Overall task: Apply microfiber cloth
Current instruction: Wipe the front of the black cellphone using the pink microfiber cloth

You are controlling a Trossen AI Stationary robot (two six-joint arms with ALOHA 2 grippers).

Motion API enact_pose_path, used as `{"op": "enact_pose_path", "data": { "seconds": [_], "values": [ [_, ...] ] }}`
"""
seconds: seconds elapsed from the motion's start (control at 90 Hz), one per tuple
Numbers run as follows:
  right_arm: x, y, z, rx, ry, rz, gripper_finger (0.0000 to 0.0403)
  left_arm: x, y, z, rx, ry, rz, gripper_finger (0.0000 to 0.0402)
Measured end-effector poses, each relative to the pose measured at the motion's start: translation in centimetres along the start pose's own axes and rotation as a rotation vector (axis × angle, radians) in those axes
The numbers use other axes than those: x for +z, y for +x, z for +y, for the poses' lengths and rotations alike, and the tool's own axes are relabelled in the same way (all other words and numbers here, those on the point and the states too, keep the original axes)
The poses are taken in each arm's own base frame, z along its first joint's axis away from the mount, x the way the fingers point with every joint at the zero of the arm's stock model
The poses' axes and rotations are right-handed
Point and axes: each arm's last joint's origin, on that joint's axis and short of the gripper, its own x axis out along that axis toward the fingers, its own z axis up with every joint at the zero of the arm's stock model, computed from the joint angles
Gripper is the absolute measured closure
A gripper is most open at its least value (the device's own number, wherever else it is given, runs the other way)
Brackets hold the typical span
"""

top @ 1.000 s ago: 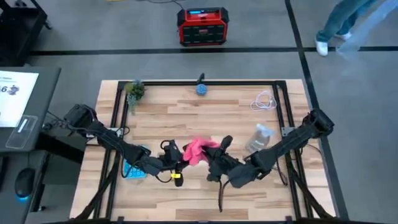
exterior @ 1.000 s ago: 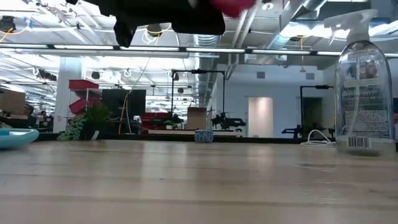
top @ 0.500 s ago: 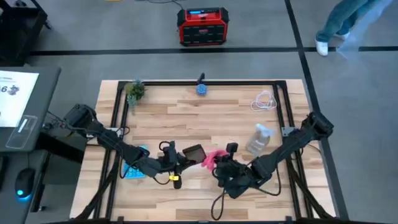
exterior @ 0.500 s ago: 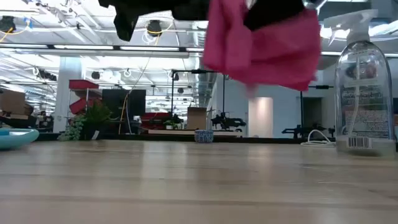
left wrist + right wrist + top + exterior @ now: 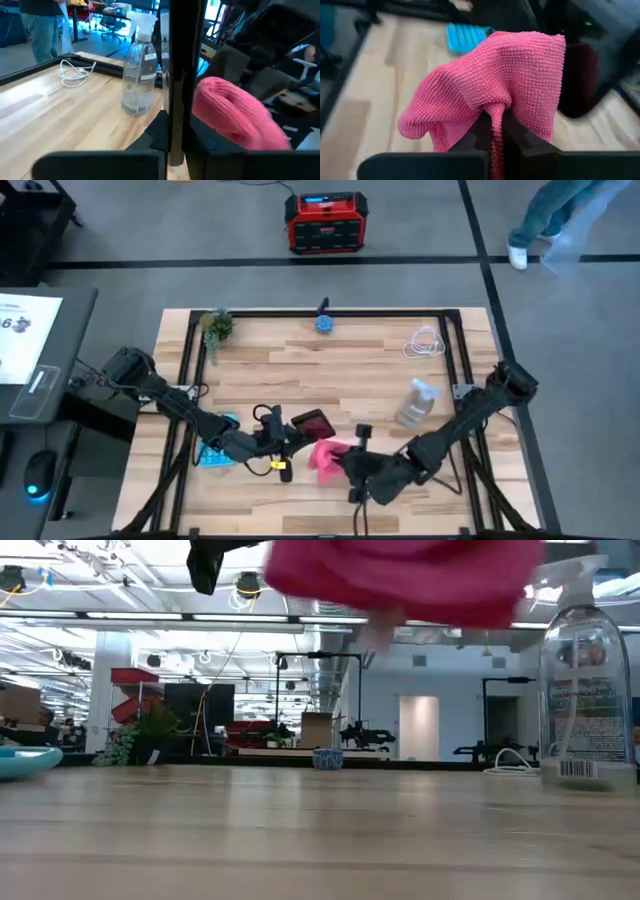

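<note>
Dangling from right hand [image 5: 492, 131], microfiber cloth [image 5: 495, 85]

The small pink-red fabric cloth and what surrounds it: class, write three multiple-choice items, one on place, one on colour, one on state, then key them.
1. Where is the small pink-red fabric cloth?
A. Lifted off the wooden table
B. Beside the potted plant
C. Under the clear spray bottle

2. What colour is the flat ridged tray?
A. Green
B. Light blue
C. Yellow

3. The right gripper is
A. open
B. shut on the cloth
C. out of view

Key: 1 A, the low view shows it hanging above the tabletop; 2 B, plain in the right wrist view; 3 B, fabric is pinched between its fingers.
</note>
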Motion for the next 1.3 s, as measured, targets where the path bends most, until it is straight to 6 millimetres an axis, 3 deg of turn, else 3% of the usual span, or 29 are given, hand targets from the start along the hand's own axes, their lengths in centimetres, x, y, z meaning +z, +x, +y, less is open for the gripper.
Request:
{"op": "enact_pose_path", "data": {
  "seconds": [0.2,0.344,0.733,0.911,1.156,1.3],
  "values": [
    [1.0,2.2,-2.5,0.003,0.110,-0.015,0.0403,0.1,0.0,0.0,0.006,0.015,-0.011,0.0392],
    [0.8,2.6,-3.4,-0.077,0.166,0.002,0.0403,0.0,0.0,0.0,0.022,0.025,-0.008,0.0392],
    [-0.4,-0.3,-2.6,-0.389,0.163,-0.035,0.0403,0.0,-0.2,-0.2,0.019,0.027,-0.007,0.0392],
    [-0.1,-0.1,-2.1,-0.336,0.173,-0.048,0.0403,-0.2,-0.3,-0.2,0.015,0.033,-0.001,0.0392],
    [0.6,2.5,-1.3,-0.165,0.134,-0.093,0.0403,-0.2,-0.3,-0.3,0.000,0.032,0.003,0.0392],
    [0.6,2.7,-1.4,-0.191,0.104,-0.098,0.0403,-0.2,-0.4,-0.3,-0.003,0.032,0.002,0.0392]
  ]
}}
